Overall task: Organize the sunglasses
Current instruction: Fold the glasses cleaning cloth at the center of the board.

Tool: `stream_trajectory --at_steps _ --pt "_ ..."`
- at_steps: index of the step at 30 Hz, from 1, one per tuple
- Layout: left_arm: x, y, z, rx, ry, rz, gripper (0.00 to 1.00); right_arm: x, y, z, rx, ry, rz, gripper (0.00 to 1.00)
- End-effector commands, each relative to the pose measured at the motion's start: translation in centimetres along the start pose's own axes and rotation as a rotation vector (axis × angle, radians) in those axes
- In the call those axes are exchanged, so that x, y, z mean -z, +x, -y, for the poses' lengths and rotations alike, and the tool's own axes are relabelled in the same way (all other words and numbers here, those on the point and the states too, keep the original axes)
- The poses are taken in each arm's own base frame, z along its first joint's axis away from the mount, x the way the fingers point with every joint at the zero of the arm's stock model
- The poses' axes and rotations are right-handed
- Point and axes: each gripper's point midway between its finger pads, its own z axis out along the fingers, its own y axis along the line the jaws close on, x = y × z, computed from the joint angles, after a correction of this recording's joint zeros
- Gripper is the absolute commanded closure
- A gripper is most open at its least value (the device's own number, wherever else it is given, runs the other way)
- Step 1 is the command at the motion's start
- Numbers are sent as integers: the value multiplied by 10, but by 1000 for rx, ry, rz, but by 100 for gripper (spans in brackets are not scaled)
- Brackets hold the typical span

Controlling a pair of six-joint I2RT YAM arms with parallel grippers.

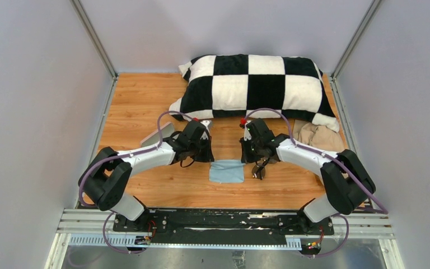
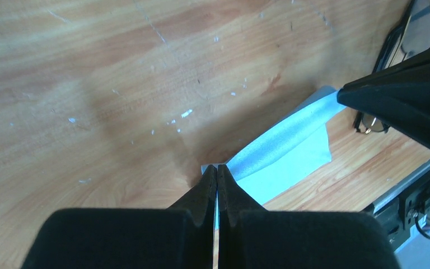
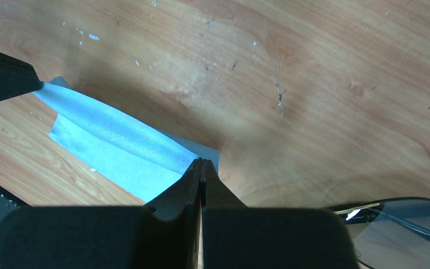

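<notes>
The light blue cloth [image 1: 227, 171] lies on the wooden table between my two grippers. My left gripper [image 1: 210, 158] is shut on its far left corner, as the left wrist view [image 2: 217, 169] shows. My right gripper [image 1: 246, 159] is shut on its far right corner, as the right wrist view [image 3: 201, 162] shows. The held far edge is raised, and the cloth [image 2: 291, 151] sags in a fold between the corners [image 3: 112, 134]. The sunglasses [image 1: 258, 170] lie on the table just right of the cloth, under my right wrist, and also show in both wrist views [image 2: 411, 31] [image 3: 403, 224].
A black-and-white checkered pillow [image 1: 257, 87] fills the back of the table. The pinkish-grey case [image 1: 160, 134] sits partly hidden behind my left arm. A beige fabric piece [image 1: 317, 136] lies at the right by the pillow. Grey walls close in both sides.
</notes>
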Motion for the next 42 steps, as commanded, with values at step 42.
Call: stream_trajectory --at_steps 42 --pt "-25 -29 -22 -124 -195 -35 100 -26 -28 9 43 94 -3 100"
